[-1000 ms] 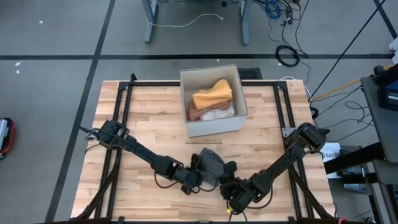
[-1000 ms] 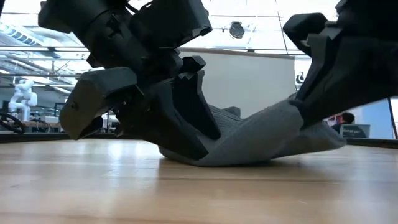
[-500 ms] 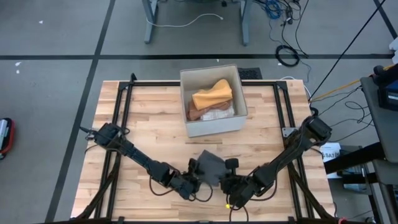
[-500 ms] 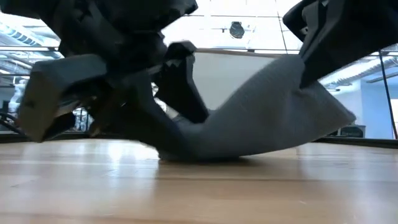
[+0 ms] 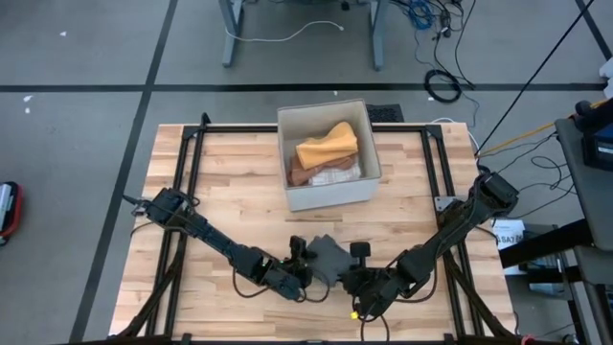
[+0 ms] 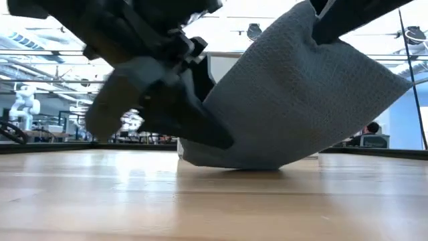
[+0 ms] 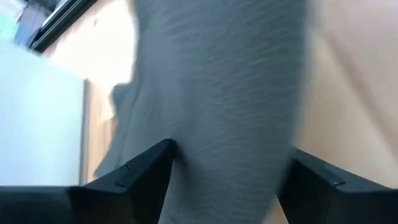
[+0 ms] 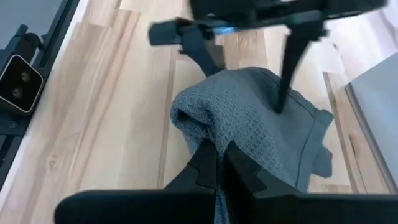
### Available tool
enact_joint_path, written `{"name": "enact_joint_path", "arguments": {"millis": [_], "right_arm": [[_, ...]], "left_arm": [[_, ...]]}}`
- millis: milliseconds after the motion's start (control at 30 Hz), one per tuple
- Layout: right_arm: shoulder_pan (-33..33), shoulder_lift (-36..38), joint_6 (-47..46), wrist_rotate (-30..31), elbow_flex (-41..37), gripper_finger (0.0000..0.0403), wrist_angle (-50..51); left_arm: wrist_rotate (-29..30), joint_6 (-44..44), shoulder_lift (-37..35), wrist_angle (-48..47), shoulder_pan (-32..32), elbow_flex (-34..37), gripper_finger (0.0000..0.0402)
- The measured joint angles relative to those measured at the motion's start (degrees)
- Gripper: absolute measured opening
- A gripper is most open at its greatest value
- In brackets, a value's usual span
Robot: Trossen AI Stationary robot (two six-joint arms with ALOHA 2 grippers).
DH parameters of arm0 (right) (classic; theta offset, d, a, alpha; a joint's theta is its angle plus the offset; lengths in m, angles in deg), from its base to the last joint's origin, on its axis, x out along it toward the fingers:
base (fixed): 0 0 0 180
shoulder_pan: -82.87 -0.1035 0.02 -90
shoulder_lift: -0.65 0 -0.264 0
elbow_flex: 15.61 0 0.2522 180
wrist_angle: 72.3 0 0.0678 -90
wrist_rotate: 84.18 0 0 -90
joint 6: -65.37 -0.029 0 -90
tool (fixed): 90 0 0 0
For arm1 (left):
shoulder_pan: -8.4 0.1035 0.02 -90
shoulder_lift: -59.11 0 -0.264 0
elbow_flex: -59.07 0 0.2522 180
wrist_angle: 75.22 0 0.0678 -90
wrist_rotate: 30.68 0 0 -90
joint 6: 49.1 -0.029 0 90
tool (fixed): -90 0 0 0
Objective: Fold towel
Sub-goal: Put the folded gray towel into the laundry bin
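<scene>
The grey waffle-weave towel [image 5: 327, 257] sits near the table's near edge, between both grippers. In the low view the towel [image 6: 294, 100] slants steeply up toward its raised right side, and its bottom fold [image 6: 234, 161] rests on the wood. My right gripper [image 8: 216, 158] is shut on the towel; in the high view it [image 5: 352, 273] is on the towel's right. My left gripper [image 7: 224, 180] is open, one finger either side of the towel's left part, low by the table [image 6: 194, 127]. My left gripper has the towel's bunched left part [image 7: 224, 124] running between its open fingers. The cloth lies against the inner sides of both fingers [image 7: 149, 171]. It comes in low from the table's left, where the towel meets the wood. My right gripper pinches a raised fold of the towel [image 8: 205, 134] between its two shut fingers, coming from the near right side. That side is lifted clear and the cloth [image 6: 314, 73] slopes down, drawn fairly flat, to the table.
A white box [image 5: 368, 144] holding orange and brown cloths stands at the table's far middle. Black frame rails [image 5: 187, 192] run along the left and right sides. Bare wood shows left [image 5: 220, 201] and right of the towel.
My right gripper has gone up, drawing the towel's right side from low over the table to high and steep. The towel's lower left fold has stayed on the wood by my left gripper, which has tipped and shifted a little.
</scene>
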Motion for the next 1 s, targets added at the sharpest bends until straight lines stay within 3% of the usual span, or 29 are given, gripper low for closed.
{"name": "enact_joint_path", "arguments": {"millis": [100,200,467,667,833,1000], "right_arm": [[0.00,0.25,0.00,-0.01,0.00,0.0000,0.04],[0.00,0.25,-0.13,-0.09,0.00,0.0000,0.74],[-1.66,0.25,-1.25,0.21,0.00,0.0007,5.46],[-4.07,0.27,-2.69,0.01,0.02,0.0048,7.65],[-6.36,0.18,-1.39,-0.01,0.02,0.0146,5.32],[-7.26,-2.97,2.35,0.19,0.09,0.0233,-3.35]], "left_arm": [[0.60,1.91,0.00,-0.06,1.56,0.00,0.0249],[0.61,2.95,0.00,-0.14,2.55,0.00,0.0211],[0.40,2.84,-0.03,-3.07,2.95,-0.11,0.0026],[0.43,2.37,-0.07,-2.83,2.30,-0.05,0.0015],[0.42,3.15,-0.04,-2.69,2.16,0.00,0.0014],[0.46,3.15,-0.07,-2.62,2.20,0.00,0.0014]]}}
